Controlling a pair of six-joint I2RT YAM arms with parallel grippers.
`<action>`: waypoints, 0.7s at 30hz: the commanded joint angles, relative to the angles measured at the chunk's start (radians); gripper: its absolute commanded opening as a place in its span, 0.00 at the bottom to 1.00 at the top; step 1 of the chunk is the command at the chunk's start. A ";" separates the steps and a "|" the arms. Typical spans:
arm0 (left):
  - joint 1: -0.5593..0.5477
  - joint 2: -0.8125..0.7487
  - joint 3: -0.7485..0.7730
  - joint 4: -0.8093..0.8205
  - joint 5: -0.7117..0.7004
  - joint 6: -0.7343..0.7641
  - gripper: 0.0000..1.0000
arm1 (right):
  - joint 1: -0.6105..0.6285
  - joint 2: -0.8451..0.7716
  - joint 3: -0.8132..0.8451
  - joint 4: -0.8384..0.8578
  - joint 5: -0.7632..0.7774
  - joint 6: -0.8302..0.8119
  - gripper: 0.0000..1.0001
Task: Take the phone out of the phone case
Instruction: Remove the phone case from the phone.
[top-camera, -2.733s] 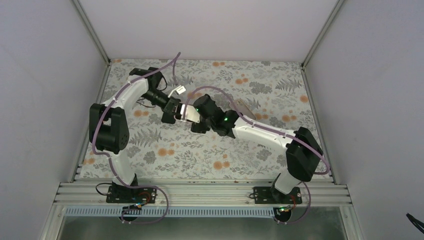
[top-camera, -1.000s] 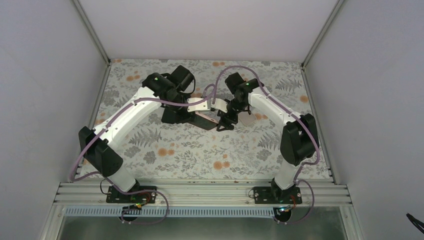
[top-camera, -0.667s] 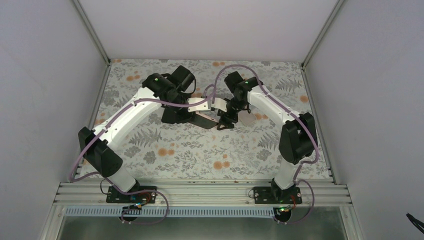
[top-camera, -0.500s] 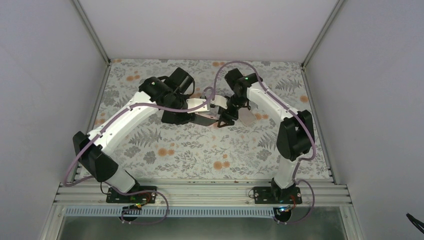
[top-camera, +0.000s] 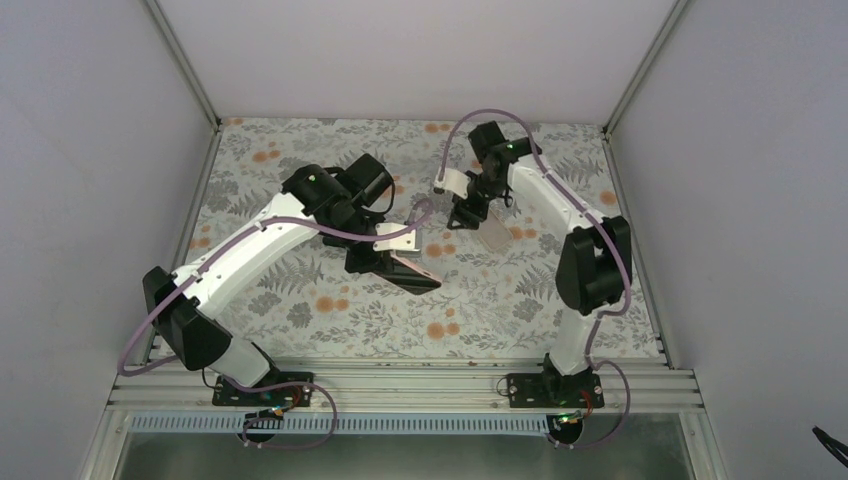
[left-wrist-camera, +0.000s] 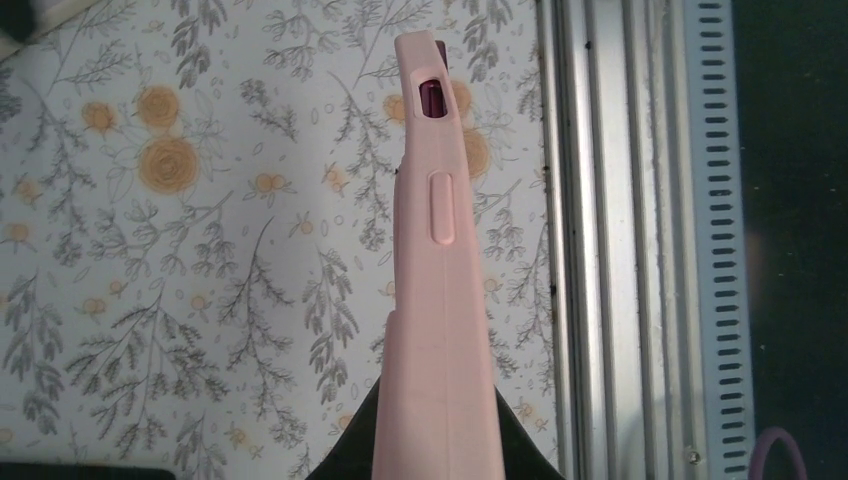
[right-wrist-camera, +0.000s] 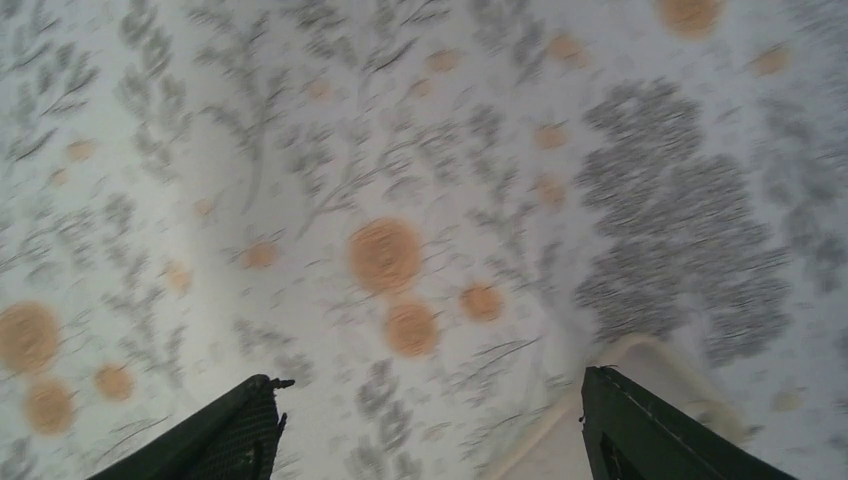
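- Two arms are in view and each carries one gripper.
- One pink case (left-wrist-camera: 435, 300) is in play. It is off the table (top-camera: 300, 320), in the air over the middle of the floral cloth.
- The left gripper (top-camera: 382, 262) is clamped on the case's lower end, its two fingers (left-wrist-camera: 352, 452) pressed against the flat sides.
- In the left wrist view the case stands edge-on. One long side button and one slot near its far end can be counted.
- A dark red surface shows through that slot. From above a dark slab fills the case, so the phone (top-camera: 420, 281) appears to be seated inside.
- From above, the case is tilted, with its free end pointing toward the near right.
- The right gripper (right-wrist-camera: 430, 395) is apart from the case, just right of the middle of the table. Its two fingers are spread wide with nothing between them.
- One pale flat piece (top-camera: 493, 236) lies on the cloth just beside the right gripper. Its rounded rim shows next to the right-hand finger in the right wrist view; what it is cannot be told.
- One metal rail (left-wrist-camera: 600, 200) runs along the table's near edge.
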 joint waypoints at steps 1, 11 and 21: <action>0.024 0.001 0.040 0.056 -0.014 0.016 0.02 | 0.038 -0.153 -0.151 -0.043 -0.042 -0.027 0.74; 0.050 0.017 0.063 0.070 0.005 0.028 0.02 | 0.125 -0.324 -0.291 -0.045 -0.185 0.027 0.73; 0.064 0.012 0.065 0.066 -0.005 0.025 0.02 | 0.131 -0.327 -0.302 -0.049 -0.176 0.025 0.71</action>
